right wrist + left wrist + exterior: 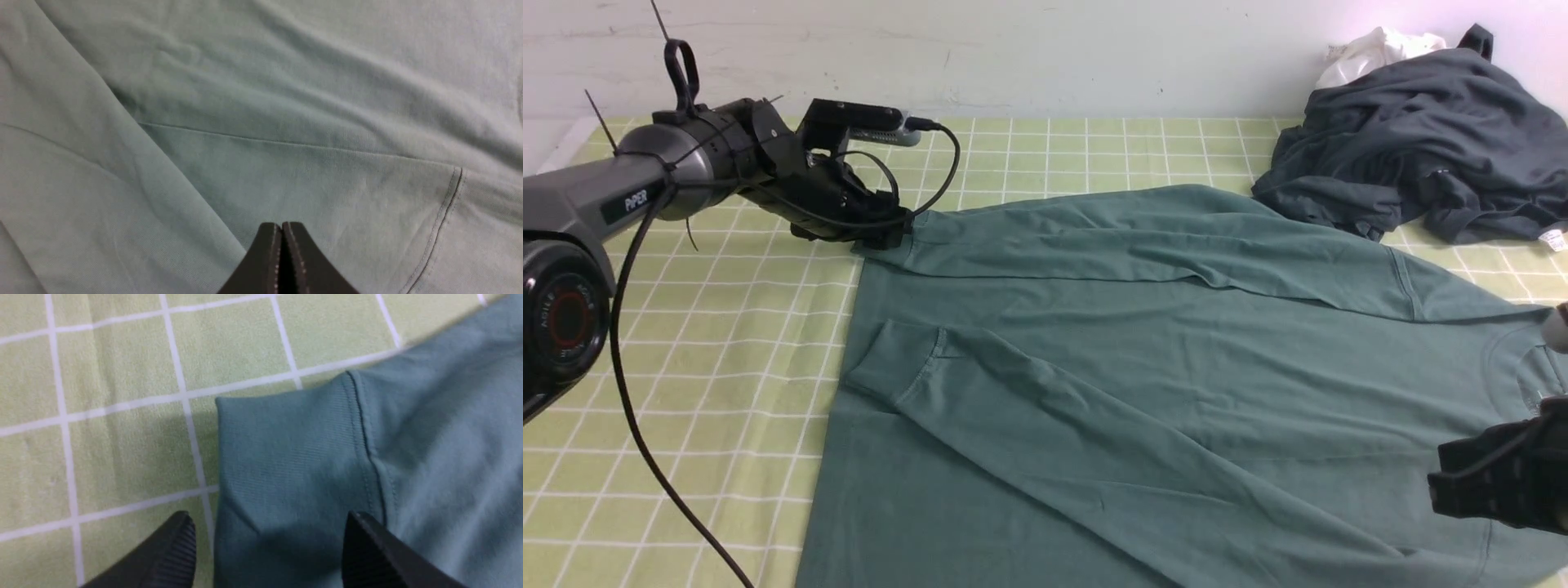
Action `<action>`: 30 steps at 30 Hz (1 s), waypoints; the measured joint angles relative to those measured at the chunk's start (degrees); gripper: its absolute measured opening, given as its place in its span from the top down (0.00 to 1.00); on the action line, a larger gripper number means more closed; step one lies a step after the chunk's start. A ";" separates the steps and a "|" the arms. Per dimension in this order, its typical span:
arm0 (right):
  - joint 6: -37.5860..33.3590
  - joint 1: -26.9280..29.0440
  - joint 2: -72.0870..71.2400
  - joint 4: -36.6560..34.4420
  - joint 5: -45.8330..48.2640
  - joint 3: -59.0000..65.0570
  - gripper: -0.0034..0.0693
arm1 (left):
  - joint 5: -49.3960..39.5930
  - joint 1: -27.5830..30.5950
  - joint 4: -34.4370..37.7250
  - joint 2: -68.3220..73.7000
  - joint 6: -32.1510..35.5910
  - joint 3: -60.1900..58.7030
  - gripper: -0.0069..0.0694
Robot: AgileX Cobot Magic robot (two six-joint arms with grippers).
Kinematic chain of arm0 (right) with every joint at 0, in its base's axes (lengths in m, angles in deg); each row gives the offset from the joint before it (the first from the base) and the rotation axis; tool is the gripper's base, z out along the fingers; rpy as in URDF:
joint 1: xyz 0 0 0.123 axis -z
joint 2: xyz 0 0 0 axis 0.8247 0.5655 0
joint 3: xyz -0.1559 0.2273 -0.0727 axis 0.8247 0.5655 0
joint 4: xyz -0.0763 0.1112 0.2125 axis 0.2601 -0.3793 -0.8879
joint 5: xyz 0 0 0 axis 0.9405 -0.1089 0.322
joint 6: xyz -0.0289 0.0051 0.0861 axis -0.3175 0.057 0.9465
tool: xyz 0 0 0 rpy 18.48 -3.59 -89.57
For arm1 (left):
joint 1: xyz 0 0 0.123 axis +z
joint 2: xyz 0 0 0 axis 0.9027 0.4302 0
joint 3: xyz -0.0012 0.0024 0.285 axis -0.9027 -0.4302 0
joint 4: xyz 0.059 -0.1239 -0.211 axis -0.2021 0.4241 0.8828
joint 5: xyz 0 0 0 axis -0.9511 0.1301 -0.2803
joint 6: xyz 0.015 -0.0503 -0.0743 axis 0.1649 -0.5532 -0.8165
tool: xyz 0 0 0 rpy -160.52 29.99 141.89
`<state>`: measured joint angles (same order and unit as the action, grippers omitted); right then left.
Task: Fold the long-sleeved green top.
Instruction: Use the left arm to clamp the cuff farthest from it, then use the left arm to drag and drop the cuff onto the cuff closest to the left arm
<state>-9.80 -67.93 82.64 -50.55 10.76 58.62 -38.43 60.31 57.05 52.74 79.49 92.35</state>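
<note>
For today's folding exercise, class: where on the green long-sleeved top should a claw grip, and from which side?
Probably the far sleeve cuff of the green long-sleeved top, approached from the robot's left over the checked tablecloth: that edge lies flat and free, and both sleeves already lie across the body.

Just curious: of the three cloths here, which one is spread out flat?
The large teal-green long-sleeved knit top; the charcoal-grey garment and small white cloth lie crumpled in a heap.

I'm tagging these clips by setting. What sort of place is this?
Probably a robot test bench for folding laundry: a teal-green long-sleeved knit top spread on a yellow-green checked tablecloth, a crumpled charcoal-grey garment heaped by a bare white wall.
</note>
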 joint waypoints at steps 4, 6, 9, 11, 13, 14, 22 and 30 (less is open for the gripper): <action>-0.34 0.00 0.00 0.00 -0.01 0.00 0.97 | -0.21 0.00 -0.64 0.71 -3.03 0.68 0.45; -0.34 0.00 0.00 0.00 -0.01 0.00 0.97 | -0.80 0.00 -0.77 0.65 -3.67 1.11 0.58; -0.34 0.00 0.00 -0.07 -0.01 0.00 0.97 | -2.65 0.00 -0.77 0.26 -3.86 1.62 0.77; -0.34 0.00 0.00 -0.43 -0.01 0.00 0.97 | -3.53 0.00 -0.81 -0.25 -3.91 1.67 0.85; -0.34 0.00 0.00 -0.91 -0.01 0.00 0.97 | -4.61 0.00 -0.84 -1.36 -3.97 1.67 0.89; -0.38 0.00 0.00 -0.98 -0.01 0.00 0.97 | -5.06 0.00 -0.84 -2.00 -4.04 1.67 0.89; -0.38 0.00 0.00 -1.32 -0.01 0.00 0.97 | -24.78 0.00 -1.41 -8.46 -6.90 1.89 0.89; -0.38 -0.11 0.00 -1.51 0.11 0.00 0.97 | -39.14 -0.11 -6.95 -16.48 -8.04 -5.00 0.89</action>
<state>-10.17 -68.03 82.64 -52.06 10.87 58.62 -77.57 60.20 50.10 36.26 71.45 87.35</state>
